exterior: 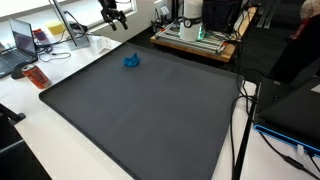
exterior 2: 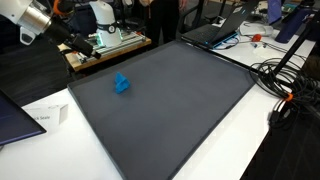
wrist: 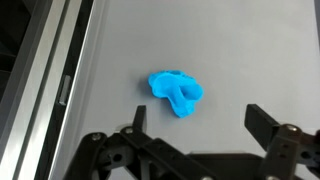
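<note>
Rounded white arm point(exterior 2: 20, 15); black angular fingers point(wrist: 262, 122) on slotted linkages.

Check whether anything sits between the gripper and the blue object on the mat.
Nothing visible does. The gripper hangs open above the blue object, and the dark mat and a silver frame edge show around it in the wrist view.

Gripper point(wrist: 197, 122) base is cut off by the wrist view's bottom edge; arm point(exterior 2: 28, 18) is cropped in an exterior view; blue lump point(exterior: 131, 62) is shown clearly in the wrist view
</note>
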Tool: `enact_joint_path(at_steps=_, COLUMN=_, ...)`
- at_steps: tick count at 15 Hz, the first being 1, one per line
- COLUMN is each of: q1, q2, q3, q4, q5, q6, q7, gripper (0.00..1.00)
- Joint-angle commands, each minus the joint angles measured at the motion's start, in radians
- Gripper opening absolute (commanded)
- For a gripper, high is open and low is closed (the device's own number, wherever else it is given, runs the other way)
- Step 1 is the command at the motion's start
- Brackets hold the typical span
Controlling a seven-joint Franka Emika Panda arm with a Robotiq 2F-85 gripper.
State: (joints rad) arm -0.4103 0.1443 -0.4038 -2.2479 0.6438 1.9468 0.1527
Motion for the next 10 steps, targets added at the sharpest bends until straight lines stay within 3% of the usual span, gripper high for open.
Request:
enact_joint_path(at_steps=1, q1=0.053, q2=-0.171, q3=0.024, q4=-0.128, q5=-0.064, q6=0.158, q7=0.068, gripper=1.0)
enact_joint_path(at_steps=6, q1=0.105, q2=-0.296, q3=0.103, q4=-0.218, q5=-0.198, q6=0.373, q7=0.19, gripper=1.0)
enact_joint_path(at_steps=10, q1=0.119, q2=-0.343, q3=0.193, q4=-0.278, q5=-0.437, q6=0.542, q7=0.321, gripper=1.0)
